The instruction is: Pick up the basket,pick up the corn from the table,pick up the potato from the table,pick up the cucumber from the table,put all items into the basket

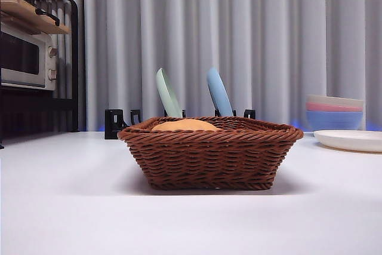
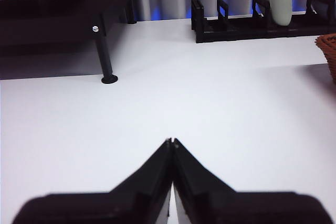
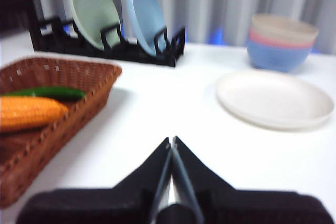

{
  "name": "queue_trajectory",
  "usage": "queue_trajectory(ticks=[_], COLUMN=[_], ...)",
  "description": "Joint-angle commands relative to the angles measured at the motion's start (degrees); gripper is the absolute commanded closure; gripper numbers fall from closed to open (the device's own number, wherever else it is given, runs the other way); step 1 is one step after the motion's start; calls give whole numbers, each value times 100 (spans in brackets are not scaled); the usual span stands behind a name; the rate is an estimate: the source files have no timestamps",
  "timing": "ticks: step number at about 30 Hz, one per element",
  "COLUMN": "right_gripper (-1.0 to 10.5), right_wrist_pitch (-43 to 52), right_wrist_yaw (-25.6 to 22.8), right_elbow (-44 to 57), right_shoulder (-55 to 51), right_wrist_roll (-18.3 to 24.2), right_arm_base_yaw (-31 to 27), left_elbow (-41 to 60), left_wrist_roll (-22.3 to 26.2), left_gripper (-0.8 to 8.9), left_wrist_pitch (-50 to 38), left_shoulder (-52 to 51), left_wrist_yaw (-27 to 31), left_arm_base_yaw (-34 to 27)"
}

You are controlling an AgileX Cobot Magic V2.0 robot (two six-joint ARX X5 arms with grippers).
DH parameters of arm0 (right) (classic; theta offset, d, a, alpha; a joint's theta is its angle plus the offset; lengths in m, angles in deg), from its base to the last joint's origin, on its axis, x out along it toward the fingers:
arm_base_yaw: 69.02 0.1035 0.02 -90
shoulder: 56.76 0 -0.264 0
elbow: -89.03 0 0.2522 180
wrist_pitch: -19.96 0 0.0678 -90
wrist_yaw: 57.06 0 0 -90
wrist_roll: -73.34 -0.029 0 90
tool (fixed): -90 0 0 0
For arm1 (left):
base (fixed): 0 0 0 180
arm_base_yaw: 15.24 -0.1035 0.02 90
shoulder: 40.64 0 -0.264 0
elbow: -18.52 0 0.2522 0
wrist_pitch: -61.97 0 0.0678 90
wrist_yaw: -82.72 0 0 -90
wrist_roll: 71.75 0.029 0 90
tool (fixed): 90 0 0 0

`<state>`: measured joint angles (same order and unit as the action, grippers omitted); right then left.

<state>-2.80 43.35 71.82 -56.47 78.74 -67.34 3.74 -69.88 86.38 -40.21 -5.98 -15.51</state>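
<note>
The brown wicker basket (image 1: 209,159) stands mid-table. Above its rim shows a smooth tan-orange mound, the potato (image 1: 185,125). In the right wrist view the basket (image 3: 100,90) holds the orange-yellow corn (image 3: 29,114) with the dark-green cucumber (image 3: 50,93) lying just behind it; the potato is out of that view. My right gripper (image 3: 171,139) is shut and empty over the bare table beside the basket. My left gripper (image 2: 172,141) is shut and empty over the white table on the other side, where only the basket's corner (image 2: 328,51) shows. Neither arm appears in the front view.
A black plate rack (image 1: 119,122) behind the basket holds a green plate (image 1: 169,94) and a blue plate (image 1: 218,92). Stacked pastel bowls (image 1: 334,111) and a white plate (image 1: 349,140) sit at the right. A shelf with a toaster oven (image 1: 27,58) stands at the left.
</note>
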Motion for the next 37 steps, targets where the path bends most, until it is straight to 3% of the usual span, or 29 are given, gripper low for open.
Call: queue_trajectory(ticks=[1,8,12,37], right_gripper=[945,945,945,945], right_wrist_pitch=[92,-90,-63,-59], right_wrist_yaw=[2,-11,-9,-7], right_elbow=[144,310,310,308], right_shoulder=[-24,-24,-24,9], right_wrist_roll=[-109,-127,-341,-339], right_arm_base_yaw=[-11,-11,-11,-11], left_elbow=[79,79,79,79], left_wrist_roll=[-39,-39,-39,-39], left_gripper=[816,816,816,816], left_wrist_pitch=[-26,-26,-26,-26], left_shoulder=[-11,-9,-9,-9], left_wrist_yaw=[4,2,2,2], left_arm_base_yaw=[-20,-20,-20,-20])
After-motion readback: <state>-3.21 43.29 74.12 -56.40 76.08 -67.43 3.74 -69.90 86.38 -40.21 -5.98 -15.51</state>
